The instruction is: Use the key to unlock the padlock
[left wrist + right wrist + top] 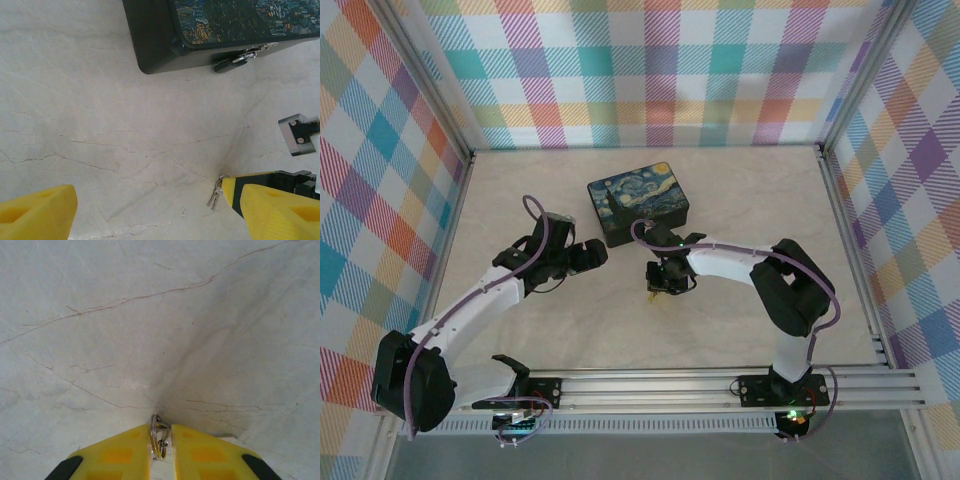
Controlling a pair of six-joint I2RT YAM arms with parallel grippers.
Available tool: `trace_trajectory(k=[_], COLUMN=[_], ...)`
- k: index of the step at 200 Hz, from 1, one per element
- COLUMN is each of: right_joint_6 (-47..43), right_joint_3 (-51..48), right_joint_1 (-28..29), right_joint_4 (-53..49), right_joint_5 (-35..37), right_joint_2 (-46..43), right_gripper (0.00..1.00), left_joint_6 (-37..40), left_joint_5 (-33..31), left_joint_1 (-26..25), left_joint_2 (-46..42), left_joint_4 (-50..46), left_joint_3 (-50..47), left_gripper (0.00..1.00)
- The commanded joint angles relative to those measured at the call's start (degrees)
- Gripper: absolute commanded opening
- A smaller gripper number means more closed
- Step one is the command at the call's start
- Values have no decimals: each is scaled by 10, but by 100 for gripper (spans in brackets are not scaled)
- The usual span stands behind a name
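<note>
One pale table [520, 320] carries everything, and two arms reach in from 6 o'clock. At 12 o'clock of the centre sits a dark painted tin [638, 208], its clasp side turned toward the arms, probably so the lock is within reach. The left gripper [592, 255], at 9 o'clock of the centre, hovers with fingers spread wide, seemingly free to steady the tin. The right gripper [161, 432], at 6 o'clock of the tin, is closing on the keys' ring, low against the table. The padlock [233, 61] hangs on the tin's near wall.
</note>
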Motion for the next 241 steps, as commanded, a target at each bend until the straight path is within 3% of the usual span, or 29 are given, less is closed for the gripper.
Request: trace_trajectory(k=[1, 38, 70, 105, 148, 184, 241], right_joint_6=[-11, -20, -40, -44, -56, -63, -50], right_joint_3=[10, -2, -11, -41, -51, -48, -49], right_joint_1=[3, 2, -9, -30, -35, -36, -14], right_joint_4=[-23, -10, -4, 39, 59, 93, 178], right_joint_5=[11, -9, -39, -108, -153, -201, -236], right_joint_2=[14, -10, -40, -84, -122, -139, -136], right_gripper=[16, 7, 5, 5, 7, 7, 8], left_joint_6=[8, 7, -56, -120, -136, -261, -417], left_joint_5=[-3, 18, 115, 167, 181, 181, 153], left_joint_1=[-4, -14, -17, -22, -22, -22, -25], left_joint_2=[-18, -21, 8, 18, 55, 78, 42], left_joint_4=[-9, 6, 126, 229, 248, 319, 280], left_joint_3=[-7, -24, -91, -137, -135, -148, -119], left_gripper=[85, 85, 84, 78, 72, 72, 74])
